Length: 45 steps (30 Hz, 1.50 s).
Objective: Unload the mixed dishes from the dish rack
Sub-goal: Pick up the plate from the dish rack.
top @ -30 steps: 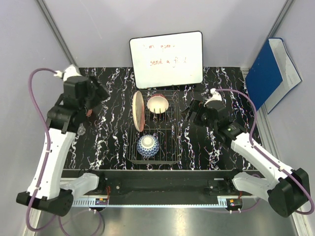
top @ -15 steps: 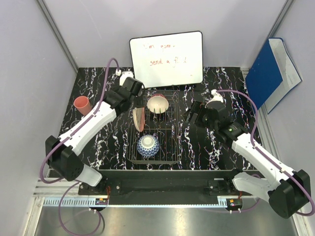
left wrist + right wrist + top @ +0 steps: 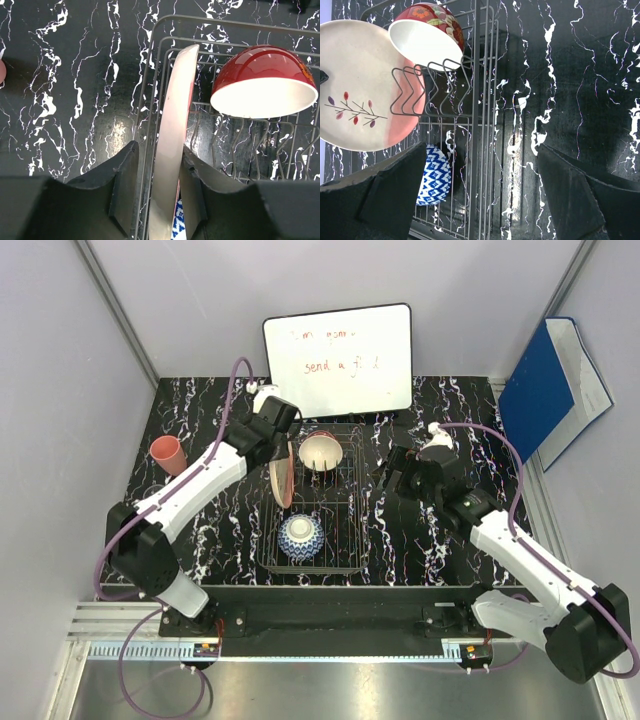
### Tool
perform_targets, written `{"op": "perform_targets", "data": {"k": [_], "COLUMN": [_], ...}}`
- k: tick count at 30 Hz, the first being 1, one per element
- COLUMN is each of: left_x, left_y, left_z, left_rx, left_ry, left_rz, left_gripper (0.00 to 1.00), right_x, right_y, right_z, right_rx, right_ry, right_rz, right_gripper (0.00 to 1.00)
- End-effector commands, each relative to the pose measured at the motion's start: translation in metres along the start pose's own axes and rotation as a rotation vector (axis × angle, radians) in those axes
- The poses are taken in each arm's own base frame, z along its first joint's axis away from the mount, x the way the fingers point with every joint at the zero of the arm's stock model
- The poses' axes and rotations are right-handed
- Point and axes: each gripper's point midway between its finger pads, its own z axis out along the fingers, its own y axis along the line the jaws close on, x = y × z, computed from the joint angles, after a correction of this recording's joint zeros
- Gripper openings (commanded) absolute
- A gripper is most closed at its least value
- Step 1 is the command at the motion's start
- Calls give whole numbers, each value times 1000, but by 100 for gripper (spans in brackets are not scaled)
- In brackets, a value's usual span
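Three dishes sit in the dish rack (image 3: 345, 515). The plate (image 3: 281, 478) stands on edge in the left slots, the cream bowl (image 3: 322, 450) is tipped on its side at the far end, and the blue-and-white bowl (image 3: 300, 537) is at the near end. The pink cup (image 3: 167, 453) stands on the counter (image 3: 405, 540), well left of the rack.

Left tool (image 3: 159, 160) is at the plate's top rim, one finger on each side. On my wrist view the finger (image 3: 192, 200) on the bowl side looks pressed against the plate. A thin gap shows beside the other finger, so I can't tell whether the plate is clamped.

Right tool (image 3: 481, 147) hangs over bare counter just right of the rack, jaws spread wide with nothing between them.

A whiteboard (image 3: 338, 358) leans at the far edge behind the rack. A blue folder (image 3: 548, 390) is propped at the right wall.
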Motion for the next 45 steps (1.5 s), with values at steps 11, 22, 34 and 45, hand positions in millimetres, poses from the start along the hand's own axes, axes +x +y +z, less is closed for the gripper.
{"op": "perform_targets", "data": {"k": [11, 22, 34, 45], "left_x": [13, -75, -134, -115], "left_y": [-11, -7, -33, -84], "left_z": [14, -64, -175, -267], "left_rx": [46, 135, 524, 1428], "left_ry": [19, -179, -341, -358], "left_rz": [5, -18, -59, -204], "left_gripper": [0, 0, 0, 0], "right_x": [-5, -5, -23, -73], "right_y": [3, 4, 11, 64], "right_z": [4, 4, -8, -93], "right_rx": [-6, -7, -22, -383], "right_ry": [-18, -19, -82, -357], "right_rz": [1, 2, 21, 79], "right_gripper": [100, 100, 100, 100]}}
